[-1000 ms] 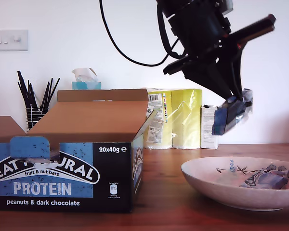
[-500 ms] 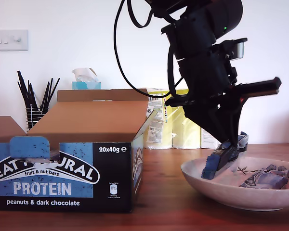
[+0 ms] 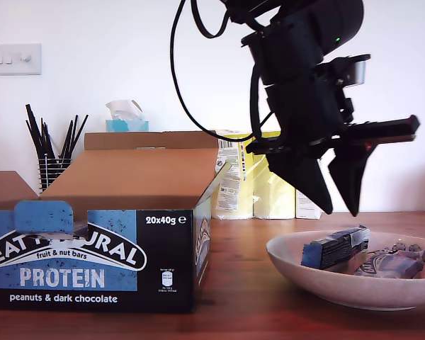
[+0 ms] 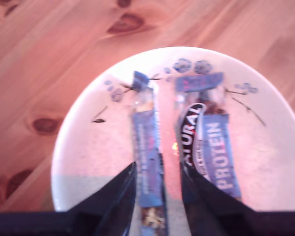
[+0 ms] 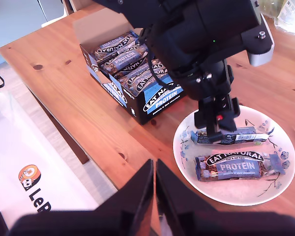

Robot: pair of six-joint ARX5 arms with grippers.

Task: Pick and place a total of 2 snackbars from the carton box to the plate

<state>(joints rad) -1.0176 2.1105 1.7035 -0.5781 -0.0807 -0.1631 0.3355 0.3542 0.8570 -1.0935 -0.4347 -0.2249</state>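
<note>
The brown wooden table (image 3: 241,312) held the same layout as a second before. The large brown cardboard carton box (image 3: 92,248), with its black-and-blue printed front, stood open at the exterior view's left. More wrapped bars were packed inside it (the second wrist view showed them in rows).

The change was at my first gripper (image 3: 341,211). A second earlier it had hung high over the exterior view's right with a bar clamped in its jaws. Half a second earlier it had come down until that bar's end touched the dish. Now its jaws stood wide apart and empty, raised just above the wide shallow cream-pink ceramic plate (image 3: 297,273), and the bar had been let go.

That released snackbar (image 3: 334,248), a flat navy-and-blue wrapped bar, lay inside the plate towards the box side, tipped up on its long edge rather than flat. The other snackbar (image 3: 393,265), in the same wrapper, lay flat just beside it on the side away from the box, logo up. The two did not touch.

My second gripper (image 5: 155,191) hung well apart from the plate, its jaws drawn nearly together with nothing between them.

With two bars resting in the plate, I judged the count met. What remained was for the arm to lift clear without nudging the tilted bar.
</note>
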